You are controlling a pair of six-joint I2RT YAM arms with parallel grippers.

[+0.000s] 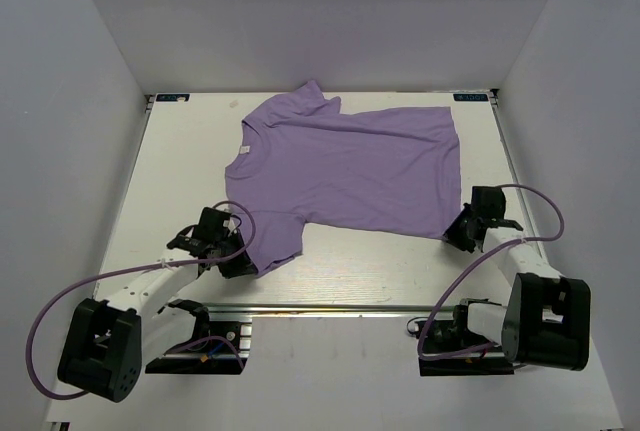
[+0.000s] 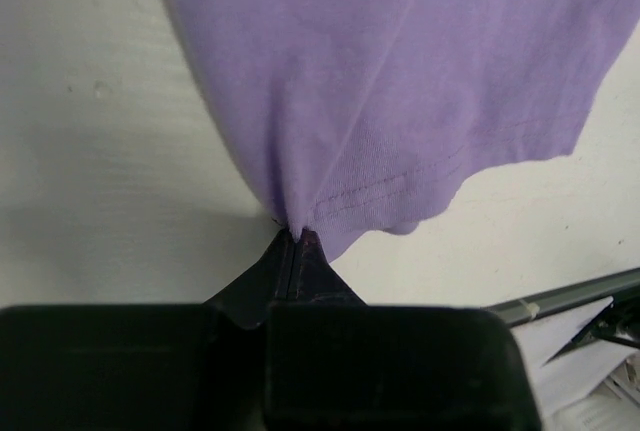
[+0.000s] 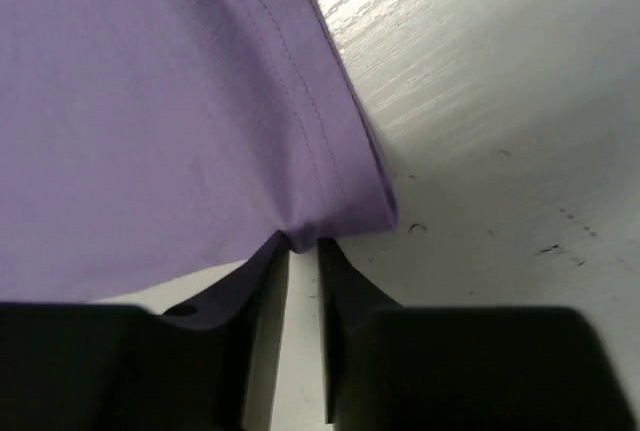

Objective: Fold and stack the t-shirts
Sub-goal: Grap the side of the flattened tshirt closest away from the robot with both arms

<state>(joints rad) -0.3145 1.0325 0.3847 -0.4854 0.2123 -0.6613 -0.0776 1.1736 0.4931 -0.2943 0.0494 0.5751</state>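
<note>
T-shirt point(image 1: 350, 166) was the big thing here: lavender, spread pretty flat across the upper middle of the white table point(image 1: 180, 181) in the top view. Its long axis ran left to right across the frame, round neck toward the left and bottom hem toward the right. One sleeve poked toward the top edge of the frame and the other hung toward the lower left. A few soft wrinkles, nothing folded over that I could see.

Around it were plain white walls on three sides. The two black-and-white arms reached in from the bottom corners, each trailing a looping purple cable point(image 1: 45, 321). Nothing lay on the cloth or between the arms and it.

Left gripper point(image 1: 243, 268) sat at the lower-left sleeve. In its wrist view the jaws were pressed together with the stitched sleeve hem pinched right at the tips, and the cloth puckered up from there.

Right gripper point(image 1: 458, 231) was at the lower-right hem corner. Its wrist view showed the jaws a narrow slit apart, with the corner bunched right at the tips. Honestly couldn't tell if they were actually biting the fabric or just framing it.

Smallest bit: a white neck tag point(image 1: 241, 152) showed at the collar on the left.
</note>
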